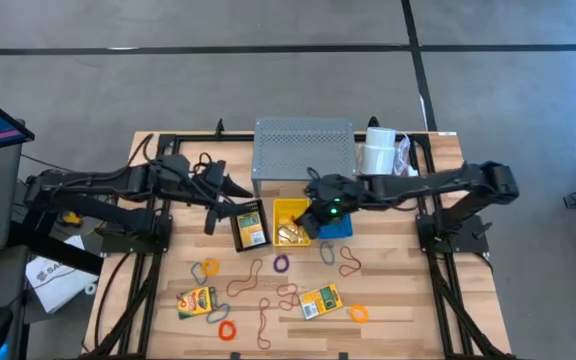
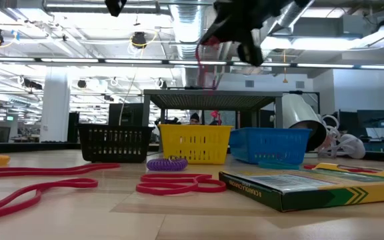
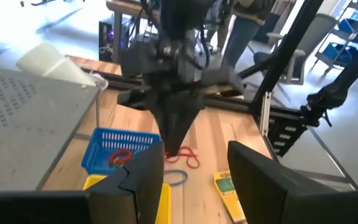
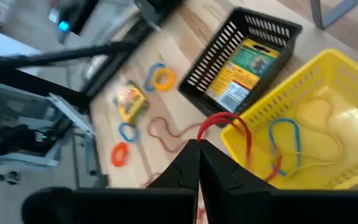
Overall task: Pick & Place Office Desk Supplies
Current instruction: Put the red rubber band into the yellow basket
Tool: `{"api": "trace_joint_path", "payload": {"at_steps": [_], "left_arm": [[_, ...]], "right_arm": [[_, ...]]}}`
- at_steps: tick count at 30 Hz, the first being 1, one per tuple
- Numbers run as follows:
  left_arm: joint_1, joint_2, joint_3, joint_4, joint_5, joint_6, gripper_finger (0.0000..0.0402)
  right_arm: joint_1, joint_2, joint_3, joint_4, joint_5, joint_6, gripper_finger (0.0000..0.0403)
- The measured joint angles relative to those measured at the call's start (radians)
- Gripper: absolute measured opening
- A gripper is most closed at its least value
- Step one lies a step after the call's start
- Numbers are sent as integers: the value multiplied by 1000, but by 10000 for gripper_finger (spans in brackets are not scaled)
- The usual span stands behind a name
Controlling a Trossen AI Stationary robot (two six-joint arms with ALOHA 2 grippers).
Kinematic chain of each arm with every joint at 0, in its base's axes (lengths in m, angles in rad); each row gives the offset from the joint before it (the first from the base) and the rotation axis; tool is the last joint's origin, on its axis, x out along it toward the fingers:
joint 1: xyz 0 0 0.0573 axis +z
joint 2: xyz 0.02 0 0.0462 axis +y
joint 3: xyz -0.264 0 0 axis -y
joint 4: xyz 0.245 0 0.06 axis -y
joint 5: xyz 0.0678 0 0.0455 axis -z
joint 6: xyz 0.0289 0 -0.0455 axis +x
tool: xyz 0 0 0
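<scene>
My right gripper (image 1: 316, 212) hangs above the yellow basket (image 1: 290, 232), shut on a red rubber band (image 4: 229, 117); in the low view the gripper (image 2: 245, 37) is high up, with the band (image 2: 204, 67) dangling under it. My left gripper (image 1: 230, 196) is open and empty, just left of the black basket (image 1: 251, 228), which holds a crayon box (image 4: 241, 71). Two more crayon boxes (image 1: 196, 300) (image 1: 320, 300) lie flat on the table among loose bands in purple (image 1: 280, 264), red (image 1: 350, 262) and orange (image 1: 228, 329). My right gripper pinches the red rubber band between its two shut fingertips at one end of the loop (image 4: 202, 133), coming from above and pointing down. The rest of the loop hangs slack below the fingers, over the yellow basket's rim (image 4: 244, 134), clear of the table.
A blue basket (image 1: 336, 227) stands right of the yellow one, with bands inside (image 3: 120, 157). Behind the baskets are the grey perforated riser (image 1: 303, 150) and a white roll (image 1: 376, 152). The yellow basket holds a blue band (image 4: 284, 140) and pale ones. Loose bands and crayon boxes lie toward the near edge.
</scene>
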Motion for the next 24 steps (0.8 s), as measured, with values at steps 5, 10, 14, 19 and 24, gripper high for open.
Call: {"api": "trace_joint_path", "payload": {"at_steps": [5,10,14,19,24], "left_arm": [[0,-37,0,-2,0,0,172],[0,-60,-1,-28,0,0,172],[0,-70,0,-35,0,0,172],[0,-70,0,-38,0,0,172],[0,-70,0,-41,0,0,172]], "right_arm": [[-23,99,43,-10,-11,-4,0],[-40,163,46,-66,-11,-11,0],[-42,200,46,-74,-9,-11,0],[-37,220,44,-89,15,-14,0],[-37,218,45,-88,39,-14,0]]}}
